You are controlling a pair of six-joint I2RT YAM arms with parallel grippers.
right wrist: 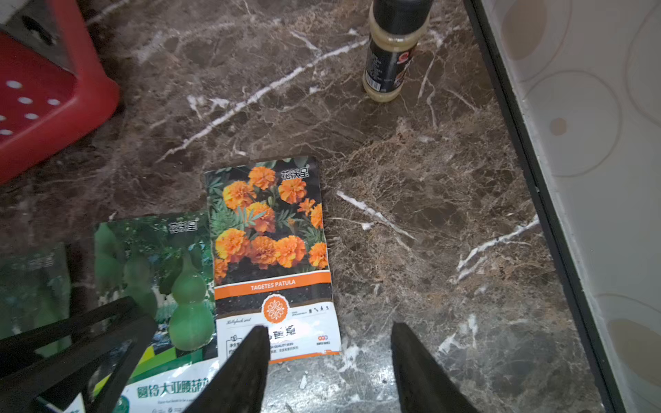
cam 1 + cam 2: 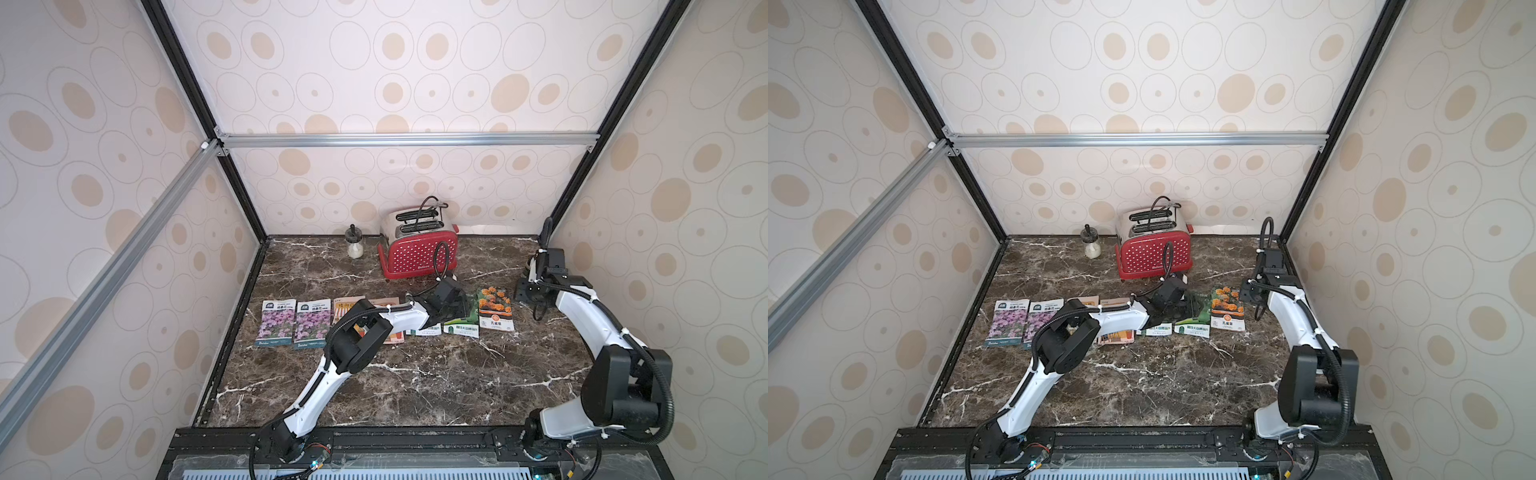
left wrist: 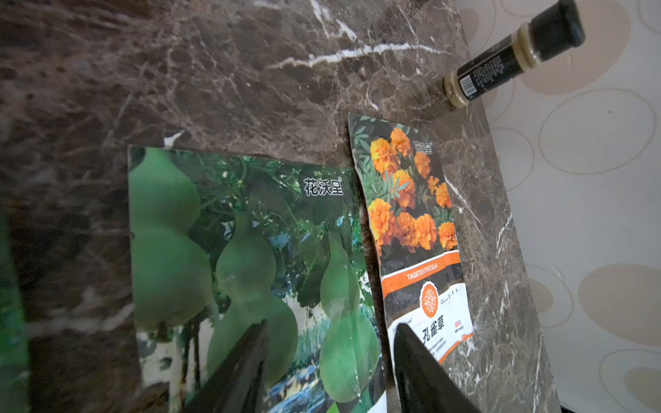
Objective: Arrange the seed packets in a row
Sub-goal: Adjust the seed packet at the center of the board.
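Observation:
The seed packets lie flat in a row across the marble table. From the left there are two purple-flower packets (image 2: 276,322) (image 2: 311,324), then pink-orange ones (image 2: 347,305) mostly hidden under my left arm. Two green-gourd packets (image 2: 461,328) (image 1: 32,286) follow, and the orange-flower packet (image 2: 494,309) (image 1: 272,232) ends the row. My left gripper (image 3: 331,329) (image 2: 455,305) hangs open just above the right-hand gourd packet (image 3: 232,232), one finger over the orange-flower packet's edge. My right gripper (image 1: 329,332) (image 2: 525,291) is open and empty over that packet's lower right corner.
A red dotted toaster (image 2: 417,249) with its cord stands at the back centre, and a small glass jar (image 2: 354,245) is to its left. A dark spice bottle (image 1: 391,53) stands behind the orange-flower packet near the right wall (image 1: 590,178).

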